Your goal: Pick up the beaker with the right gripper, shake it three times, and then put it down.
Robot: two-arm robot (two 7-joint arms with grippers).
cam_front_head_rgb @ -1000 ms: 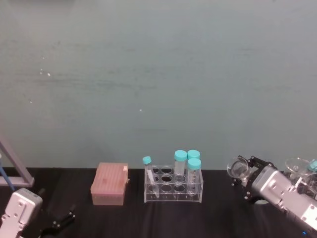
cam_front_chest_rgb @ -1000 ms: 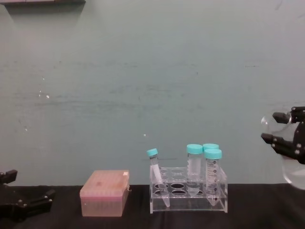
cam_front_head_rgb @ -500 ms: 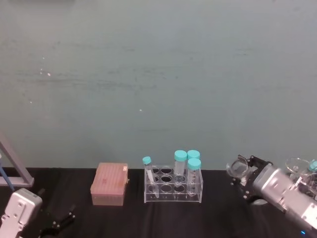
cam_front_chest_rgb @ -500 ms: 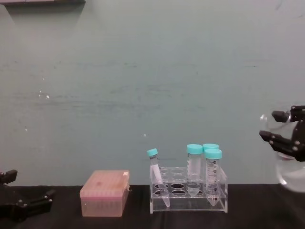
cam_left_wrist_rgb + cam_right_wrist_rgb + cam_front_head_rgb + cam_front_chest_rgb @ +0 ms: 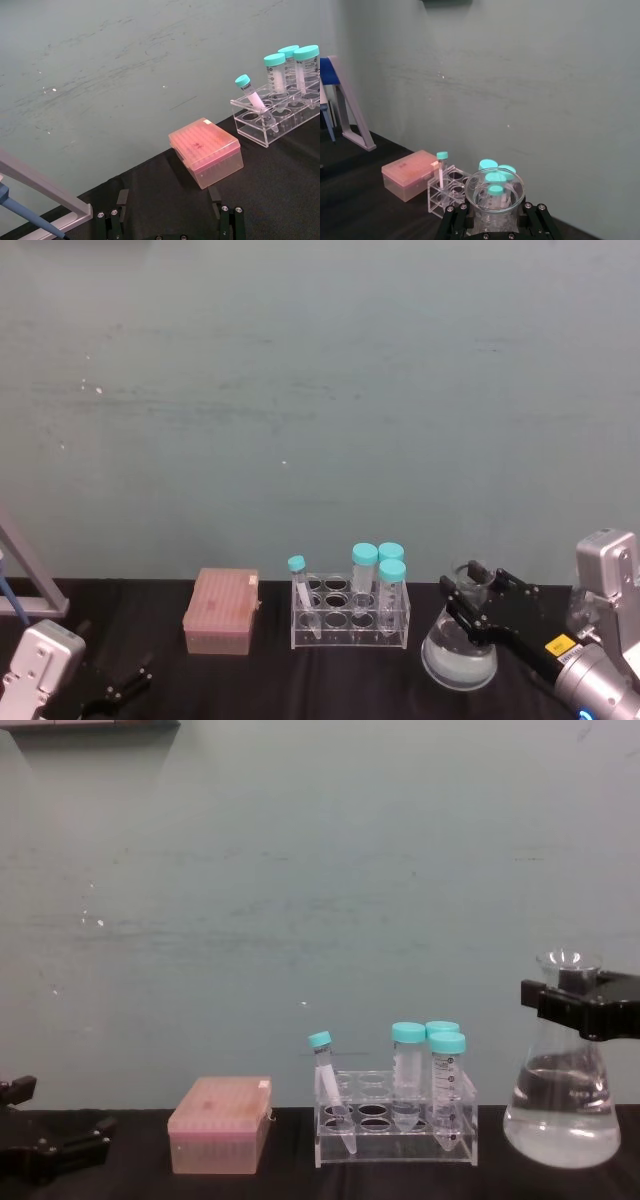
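As the head view has it, the right gripper [image 5: 468,592] is over at the right of the bench [image 5: 300,680], its black fingers closed around the neck of the conical flask [image 5: 457,658], just under the flared rim; the flask stands upright, to the right of the tube rack [image 5: 350,615] and apart from it; the left gripper [image 5: 118,690] sits parked low at the left corner.

Left wrist view next: its fingers [image 5: 111,227] are spread wide with nothing between them, and the pink box [image 5: 205,157] lies ahead.

On to the right wrist view; the flask's open mouth sits between the two fingers, snug on both sides.

Chest view, side on; clear liquid fills the wide lower part, and the base is down at bench level. Whether it actually touches the bench I cannot tell.

My read on handling: thin glass, smooth and breakable, so it wants a firm hold but no crushing; the liquid puts the weight low and will likely slosh on each shake, tugging at the grip; the neck looks like the right place to hold, since the flare above should act as a stop against slipping.
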